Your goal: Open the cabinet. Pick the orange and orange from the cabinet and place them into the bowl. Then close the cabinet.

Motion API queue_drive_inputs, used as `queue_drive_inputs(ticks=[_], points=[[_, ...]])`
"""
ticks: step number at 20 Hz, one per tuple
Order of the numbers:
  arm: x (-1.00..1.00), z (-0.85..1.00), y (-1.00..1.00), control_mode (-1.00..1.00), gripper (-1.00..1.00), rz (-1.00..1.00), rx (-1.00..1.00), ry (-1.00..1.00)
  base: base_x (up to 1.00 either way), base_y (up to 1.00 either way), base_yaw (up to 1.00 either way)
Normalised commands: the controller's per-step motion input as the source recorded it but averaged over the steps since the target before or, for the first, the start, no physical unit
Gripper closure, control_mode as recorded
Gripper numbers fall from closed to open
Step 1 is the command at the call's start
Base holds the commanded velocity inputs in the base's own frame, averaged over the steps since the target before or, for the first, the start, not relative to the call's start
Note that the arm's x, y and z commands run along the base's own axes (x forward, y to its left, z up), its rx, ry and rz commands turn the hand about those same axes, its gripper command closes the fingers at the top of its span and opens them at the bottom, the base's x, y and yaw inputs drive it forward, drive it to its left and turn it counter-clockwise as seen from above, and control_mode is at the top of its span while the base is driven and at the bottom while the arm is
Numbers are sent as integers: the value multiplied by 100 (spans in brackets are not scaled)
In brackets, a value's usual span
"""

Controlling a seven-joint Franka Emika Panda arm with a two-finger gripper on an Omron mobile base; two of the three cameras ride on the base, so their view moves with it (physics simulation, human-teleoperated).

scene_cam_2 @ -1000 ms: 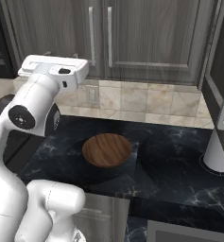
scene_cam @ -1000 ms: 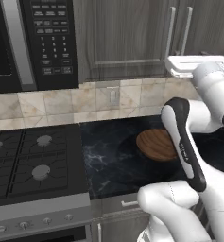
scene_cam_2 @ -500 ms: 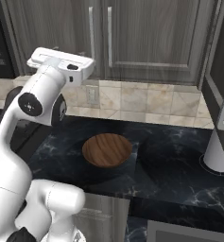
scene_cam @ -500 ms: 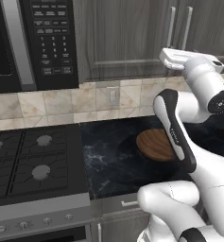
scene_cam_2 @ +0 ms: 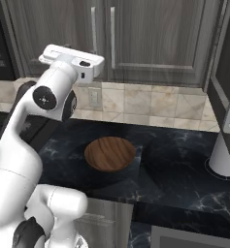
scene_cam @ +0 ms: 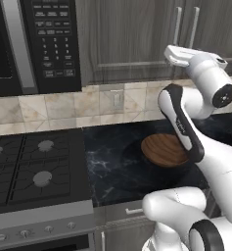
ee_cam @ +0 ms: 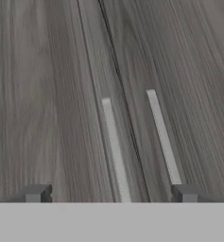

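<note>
Dark marble table [scene_cam_2: 184, 179] is running under the cabinet [scene_cam_2: 155, 34], whose two doors are both sitting shut, so the oranges are presumably hiding behind them and I am not seeing them. Compared with a second ago, I am watching the hand climbing and swinging inward: it was hanging off to the side about level with the cabinet's lower edge, and now it is a little higher, facing the doors. That tells me I am still on the opening step, closing in on a handle. The tool [ee_cam: 111, 194] is spread as wide as it goes, gripping nothing, with its tips bracketing the two bar handles [ee_cam: 114, 146] in the hand view; the door seam is running between them. The arm is folding up from the base, elbow bent over the table, wrist pitched so the hand is pointing flat at the doors. The bowl [scene_cam_2: 109, 153] is sitting empty on the table below, just beside the arm's elbow in the left view [scene_cam: 162, 149].
</note>
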Motion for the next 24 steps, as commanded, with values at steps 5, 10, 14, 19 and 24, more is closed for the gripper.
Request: queue_drive_inputs(ticks=[5,10,14,19,24], points=[[22,0,-19,-100,-100,2,0,0,0,0,0],[29,0,-12,-100,-100,1,0,0,0,0,0],[33,-1,0,-100,-100,0,0,0,0,0,0],[27,0,0,-100,-100,0,0,0,0,0,0],[14,0,2,-100,-100,0,0,0,0,0,0]])
